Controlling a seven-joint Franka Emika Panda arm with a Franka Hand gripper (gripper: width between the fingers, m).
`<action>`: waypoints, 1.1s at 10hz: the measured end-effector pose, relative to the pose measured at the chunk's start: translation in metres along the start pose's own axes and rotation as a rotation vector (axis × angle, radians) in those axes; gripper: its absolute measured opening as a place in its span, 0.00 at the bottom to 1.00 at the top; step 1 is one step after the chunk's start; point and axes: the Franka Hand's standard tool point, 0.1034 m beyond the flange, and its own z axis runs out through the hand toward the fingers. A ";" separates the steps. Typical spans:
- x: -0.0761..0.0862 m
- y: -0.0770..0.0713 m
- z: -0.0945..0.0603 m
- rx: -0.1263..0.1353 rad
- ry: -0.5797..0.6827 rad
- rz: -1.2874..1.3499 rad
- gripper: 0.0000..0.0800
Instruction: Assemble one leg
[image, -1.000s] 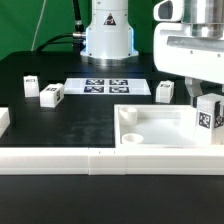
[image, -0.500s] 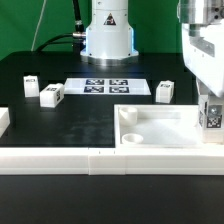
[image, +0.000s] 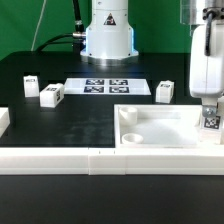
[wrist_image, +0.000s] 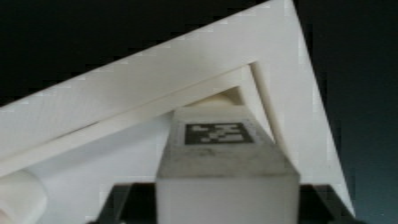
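Note:
My gripper (image: 209, 104) is shut on a white leg (image: 211, 116) with a marker tag. It holds the leg upright over the near right corner of the white tray-like part (image: 150, 140), at the exterior view's right. In the wrist view the leg (wrist_image: 221, 160) sits between my black fingers (wrist_image: 125, 203), its tagged end pointing into the tray's corner (wrist_image: 228, 95). Three more legs lie on the black table: one (image: 164, 90) behind the tray, two (image: 51, 95) (image: 31, 86) at the exterior view's left.
The marker board (image: 107, 87) lies flat before the robot base (image: 107, 35). A long white rail (image: 95, 160) runs along the table's near edge. A white block (image: 4, 119) sits at the left edge. The tray has a round hole (image: 129, 138) in its near corner.
My gripper has turned in place with the leg. The other parts have not moved.

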 end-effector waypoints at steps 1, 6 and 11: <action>0.000 0.000 0.000 -0.001 -0.008 0.032 0.36; -0.001 0.000 0.000 0.000 -0.021 0.022 0.65; 0.000 -0.001 0.000 0.001 -0.021 -0.064 0.81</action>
